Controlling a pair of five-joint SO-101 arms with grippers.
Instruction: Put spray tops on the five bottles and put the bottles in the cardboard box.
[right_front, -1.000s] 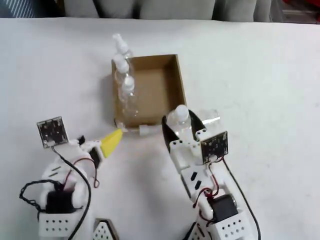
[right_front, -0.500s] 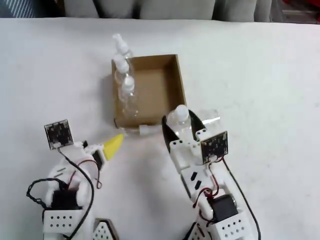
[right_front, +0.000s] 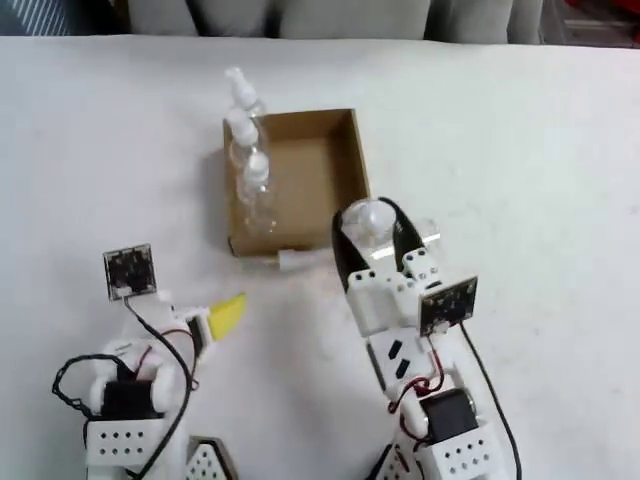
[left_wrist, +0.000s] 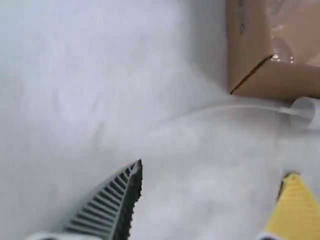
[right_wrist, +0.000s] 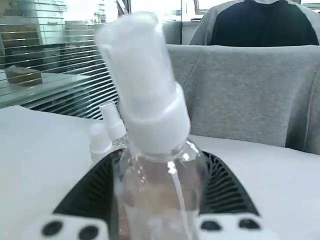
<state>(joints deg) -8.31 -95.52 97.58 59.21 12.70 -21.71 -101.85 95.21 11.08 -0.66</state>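
Observation:
The cardboard box (right_front: 340, 165) sits open at mid-table. Three clear bottles with white spray tops (right_front: 245, 135) stand in a row along its left wall. My right gripper (right_front: 367, 232) is just in front of the box's right corner, shut on a fourth bottle (right_wrist: 155, 165), held upright with a spray top (right_wrist: 142, 82) on it. A loose spray top (right_front: 290, 261) with its thin tube (left_wrist: 235, 107) lies on the table against the box's front wall. Nearer the front edge, my left gripper (left_wrist: 210, 200) is open with nothing in it, its grey (left_wrist: 117, 200) and yellow fingers (left_wrist: 295, 205) wide apart.
A clear bottle-like thing (right_front: 427, 232) lies on the table just right of the right gripper, partly hidden. The white table (right_front: 520, 150) spreads out to the right and far side. A grey sofa back (right_wrist: 260, 90) runs behind the table.
My left gripper has drawn back from the box front toward the near edge, leaving the loose spray top on the table. The right gripper has shifted slightly right and tipped up with its bottle.

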